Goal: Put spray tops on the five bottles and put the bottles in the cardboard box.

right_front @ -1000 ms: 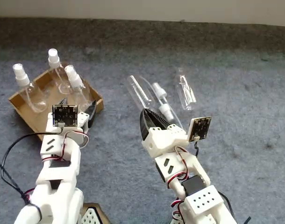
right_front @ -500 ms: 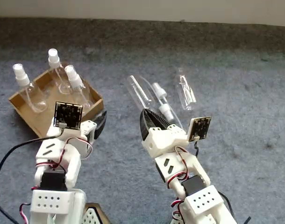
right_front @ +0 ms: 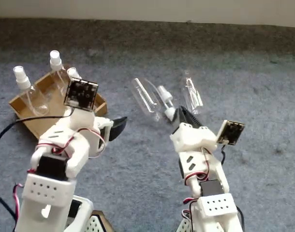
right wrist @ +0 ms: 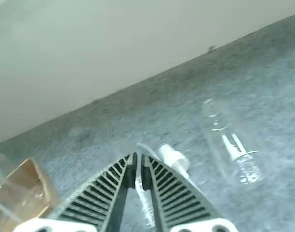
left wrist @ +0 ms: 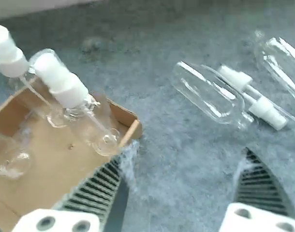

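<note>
Open bottle (right_front: 147, 95) lies flat on the grey carpet (right_front: 244, 72), long axis far-left to near-right. Two loose spray tops lie parallel, just right of it. Second bottle (right_front: 192, 94) lies further right, narrow end pointing far.

Three capped bottles (right_front: 31, 96) stand in the cardboard box (right_front: 26, 121), far left.

Left gripper (left wrist: 181, 193) gapes wide, holding nothing. Right gripper (right wrist: 139, 171) is closed to a slit; we see nothing held.

Pale wall (right wrist: 113, 53) runs behind.
</note>
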Available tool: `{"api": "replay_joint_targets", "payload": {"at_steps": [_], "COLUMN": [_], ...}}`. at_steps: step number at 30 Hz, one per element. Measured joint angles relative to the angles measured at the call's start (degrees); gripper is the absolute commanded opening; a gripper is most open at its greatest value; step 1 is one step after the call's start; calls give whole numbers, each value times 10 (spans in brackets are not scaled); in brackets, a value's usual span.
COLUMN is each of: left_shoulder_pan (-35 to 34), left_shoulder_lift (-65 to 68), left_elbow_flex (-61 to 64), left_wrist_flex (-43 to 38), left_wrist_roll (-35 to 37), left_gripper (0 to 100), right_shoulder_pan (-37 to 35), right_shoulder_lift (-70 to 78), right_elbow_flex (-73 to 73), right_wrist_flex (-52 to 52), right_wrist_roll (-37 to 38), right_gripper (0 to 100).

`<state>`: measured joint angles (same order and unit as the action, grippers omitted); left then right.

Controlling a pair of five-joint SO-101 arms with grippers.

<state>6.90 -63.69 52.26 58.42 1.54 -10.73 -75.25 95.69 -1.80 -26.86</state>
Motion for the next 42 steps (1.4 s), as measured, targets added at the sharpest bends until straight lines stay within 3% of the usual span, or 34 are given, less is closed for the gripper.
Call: {"api": "replay_joint_targets", "payload": {"at_steps": [9, 17, 19, 25, 32, 42], "left_shoulder_pan": [56, 57, 57, 57, 57, 57], "left_shoulder_lift": [204, 417, 472, 588, 677, 821], "left_elbow_flex": [-138, -280, -334, -476, -556, -623], "left_wrist_flex": [18, 57, 84, 139, 143, 144], "left_wrist_roll": [4, -1, -41, -252, -349, -615], "left_gripper": [277, 277, 277, 277, 277, 277], "right_shoulder_pan": [100, 117, 120, 186, 298, 317], "right_shoulder_lift": [0, 0, 0, 0, 0, 0], "right_elbow_flex": [0, 0, 0, 0, 0, 0], "right_wrist_flex": [0, 0, 0, 0, 0, 0], "right_wrist_roll": [-2, -2, -2, -2, -2, -2], "right_gripper": [19, 20, 20, 20, 20, 20]}}
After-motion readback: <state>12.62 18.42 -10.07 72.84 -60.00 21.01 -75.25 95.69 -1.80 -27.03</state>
